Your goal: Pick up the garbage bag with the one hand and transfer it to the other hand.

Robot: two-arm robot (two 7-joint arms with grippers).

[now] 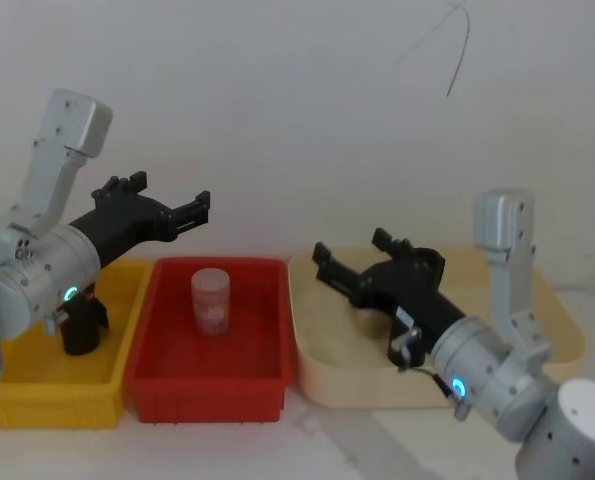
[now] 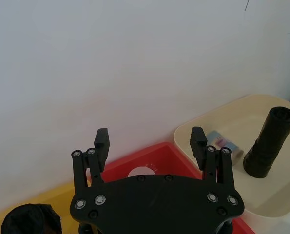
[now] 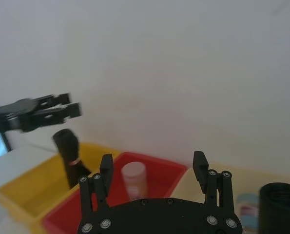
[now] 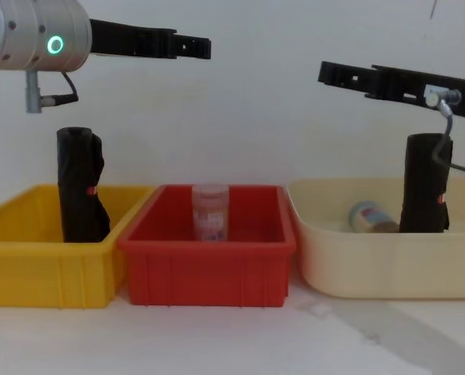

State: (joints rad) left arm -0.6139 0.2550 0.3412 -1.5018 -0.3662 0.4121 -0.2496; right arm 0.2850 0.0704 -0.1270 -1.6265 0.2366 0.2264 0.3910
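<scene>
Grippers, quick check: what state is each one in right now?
Left gripper: open, holding nothing, raised above the red bin.
Right gripper: open, holding nothing, raised over the beige tub.

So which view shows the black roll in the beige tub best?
Left wrist view: the black roll stands whole, unobstructed in the beige tub. Chest view shows it above the tub wall, right wrist view a corner, head view little behind the right gripper.
</scene>
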